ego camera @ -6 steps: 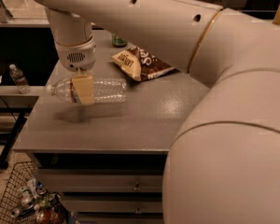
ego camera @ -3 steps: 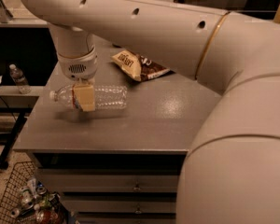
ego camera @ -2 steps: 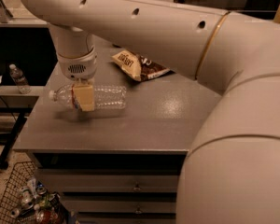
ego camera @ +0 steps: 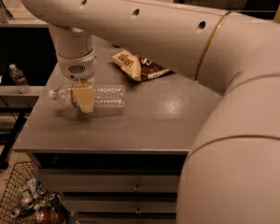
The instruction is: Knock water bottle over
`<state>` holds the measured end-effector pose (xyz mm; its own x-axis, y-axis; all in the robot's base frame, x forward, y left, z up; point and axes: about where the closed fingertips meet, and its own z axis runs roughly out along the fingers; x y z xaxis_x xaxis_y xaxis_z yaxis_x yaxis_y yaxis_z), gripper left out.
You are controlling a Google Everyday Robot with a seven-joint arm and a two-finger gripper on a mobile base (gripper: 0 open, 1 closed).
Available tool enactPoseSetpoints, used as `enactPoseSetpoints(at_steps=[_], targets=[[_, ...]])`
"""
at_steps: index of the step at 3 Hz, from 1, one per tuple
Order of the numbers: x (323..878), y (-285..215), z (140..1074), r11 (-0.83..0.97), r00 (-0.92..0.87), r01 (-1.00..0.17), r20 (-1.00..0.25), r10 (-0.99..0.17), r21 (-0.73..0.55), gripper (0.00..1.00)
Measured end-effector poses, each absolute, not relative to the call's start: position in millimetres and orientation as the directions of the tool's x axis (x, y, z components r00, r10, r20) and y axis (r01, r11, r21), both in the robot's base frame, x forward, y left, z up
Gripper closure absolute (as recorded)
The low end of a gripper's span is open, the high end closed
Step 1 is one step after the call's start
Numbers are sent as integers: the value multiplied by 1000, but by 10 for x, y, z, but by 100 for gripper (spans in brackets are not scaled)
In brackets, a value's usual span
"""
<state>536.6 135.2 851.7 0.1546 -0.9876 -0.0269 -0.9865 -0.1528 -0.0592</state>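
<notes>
The water bottle is clear and ribbed. It lies on its side on the grey table, with its white cap pointing left near the table's left edge. My gripper hangs straight down from the arm's wrist, right in front of the bottle's neck end and just above the table top. It covers part of the bottle. I cannot tell whether it touches the bottle.
A chip bag lies at the back of the table. A small clear bottle stands on a low shelf to the left. Drawers are under the table top. A wire basket of cans sits on the floor at the lower left.
Two seconds ago the gripper and bottle appeared slightly higher in the view. Over the last second nothing has visibly moved, and the bottle stays on its side.
</notes>
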Motion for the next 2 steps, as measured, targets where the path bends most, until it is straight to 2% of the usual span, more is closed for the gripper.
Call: enactPoseSetpoints(at_steps=[1, 2], targets=[[5373, 1364, 8514, -153, 155, -986, -31, -987, -64, 0], [5381, 1373, 8531, -157, 160, -985, -34, -987, -71, 0]])
